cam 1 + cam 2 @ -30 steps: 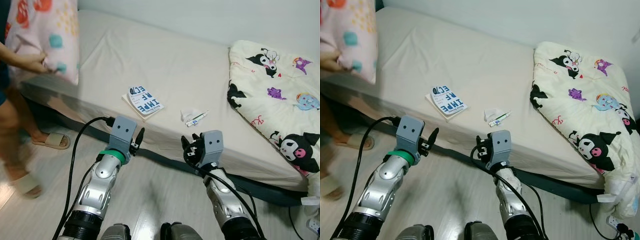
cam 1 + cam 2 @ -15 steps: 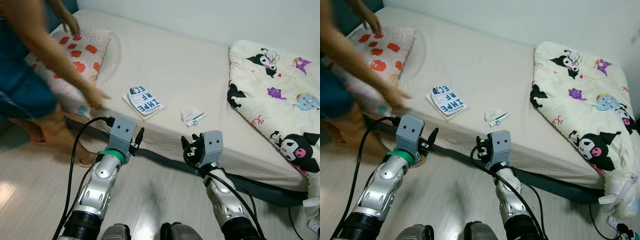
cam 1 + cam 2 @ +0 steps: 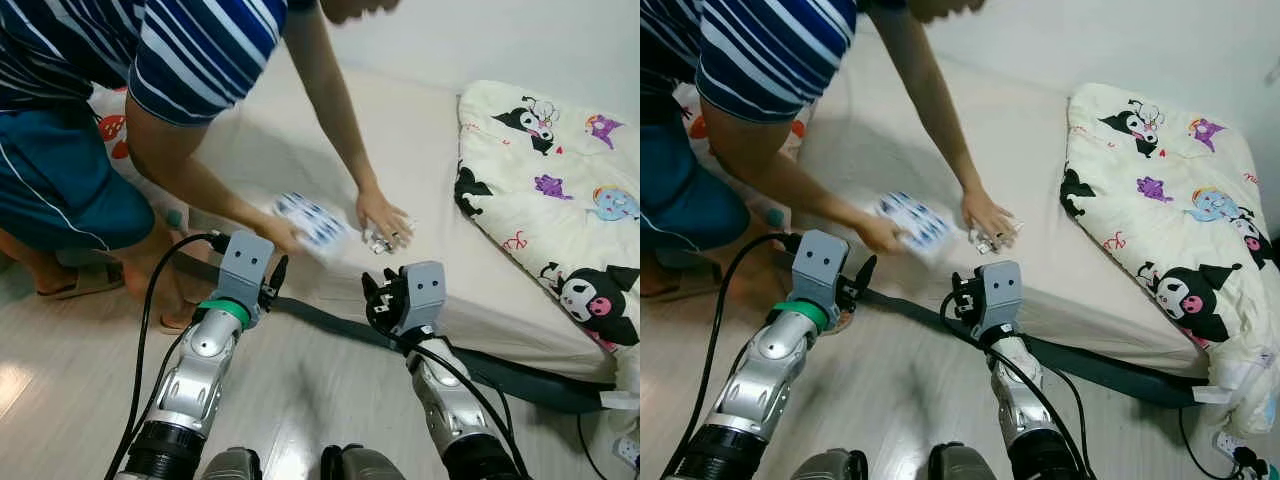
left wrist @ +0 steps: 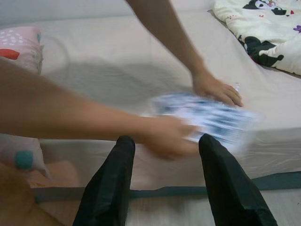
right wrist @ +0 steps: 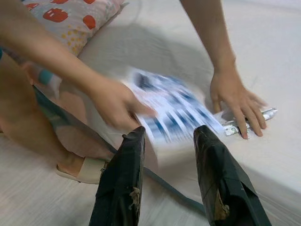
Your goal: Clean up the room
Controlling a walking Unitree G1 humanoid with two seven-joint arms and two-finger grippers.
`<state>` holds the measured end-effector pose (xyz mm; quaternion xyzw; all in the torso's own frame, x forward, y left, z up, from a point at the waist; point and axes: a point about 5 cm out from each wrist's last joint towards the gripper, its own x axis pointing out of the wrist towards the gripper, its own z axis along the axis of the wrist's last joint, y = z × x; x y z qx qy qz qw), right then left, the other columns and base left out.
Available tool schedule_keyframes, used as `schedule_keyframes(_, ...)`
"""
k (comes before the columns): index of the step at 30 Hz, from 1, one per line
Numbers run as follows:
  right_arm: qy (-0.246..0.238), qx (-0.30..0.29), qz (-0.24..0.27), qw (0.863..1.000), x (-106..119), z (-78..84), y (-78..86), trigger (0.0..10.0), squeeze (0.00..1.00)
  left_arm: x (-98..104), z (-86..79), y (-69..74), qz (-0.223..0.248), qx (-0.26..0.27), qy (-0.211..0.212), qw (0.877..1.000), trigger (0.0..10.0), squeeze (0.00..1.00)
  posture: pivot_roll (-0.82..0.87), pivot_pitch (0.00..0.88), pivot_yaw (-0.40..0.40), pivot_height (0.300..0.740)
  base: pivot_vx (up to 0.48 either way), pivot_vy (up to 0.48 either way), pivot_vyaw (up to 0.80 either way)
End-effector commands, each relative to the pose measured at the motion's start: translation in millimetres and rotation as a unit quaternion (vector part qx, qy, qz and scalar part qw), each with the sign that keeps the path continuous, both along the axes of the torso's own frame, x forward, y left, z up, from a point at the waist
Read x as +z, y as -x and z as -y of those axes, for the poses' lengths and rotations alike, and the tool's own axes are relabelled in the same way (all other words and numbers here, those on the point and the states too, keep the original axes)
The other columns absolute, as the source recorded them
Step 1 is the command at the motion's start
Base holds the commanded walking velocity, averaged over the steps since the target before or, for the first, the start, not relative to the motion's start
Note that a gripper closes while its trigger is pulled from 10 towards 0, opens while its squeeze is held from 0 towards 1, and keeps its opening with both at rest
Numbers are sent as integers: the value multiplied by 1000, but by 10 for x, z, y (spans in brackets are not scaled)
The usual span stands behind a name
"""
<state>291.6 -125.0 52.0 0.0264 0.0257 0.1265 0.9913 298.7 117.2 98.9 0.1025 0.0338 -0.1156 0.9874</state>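
A person in a blue-and-white striped shirt (image 3: 190, 50) had leaned in over the bed (image 3: 300, 140) since half a second earlier, when they were off to the robot's left setting a patterned pillow (image 5: 70, 19) at the head of the mattress. The pillow now lay flat there. One hand (image 3: 282, 235) was lifting the blue-and-white book (image 3: 312, 218), which had lain flat near the bed's front edge a moment before and now appeared blurred with motion and tilted off the sheet. The other hand (image 3: 385, 218) pressed down on the crumpled wrapper and small tube (image 5: 249, 120) just beside where the book had been.

This probably meant the person was gathering the loose items themselves, so the robot's share of the tidying looked smaller, and reaching in now would risk bumping an arm.

The cartoon-print quilt (image 3: 560, 180) lay bunched on the bed's right end, well apart from the hands.

Both arms were held out low in front of the mattress edge. The left gripper (image 4: 164, 188) had its two black fingers spread apart with nothing between them. The right gripper (image 5: 169, 174) was likewise spread and empty. Neither touched the bed, the book or the person.
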Motion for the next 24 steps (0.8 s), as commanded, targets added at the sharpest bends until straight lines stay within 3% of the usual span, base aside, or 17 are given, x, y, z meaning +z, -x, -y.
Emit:
schedule_keyframes(1,3,-2,-9,1000,-50,12,25,10000,0,-57,14,18,-12,-5,-2,1000,10000,0,-9,33,-19,740,0,0,0)
schedule_keyframes(24,-4,-7,-5,1000,-27,19,2,10000,0,-29,100,13,-14,-23,0,1000,10000,0,-9,35,-19,740,0,0,0)
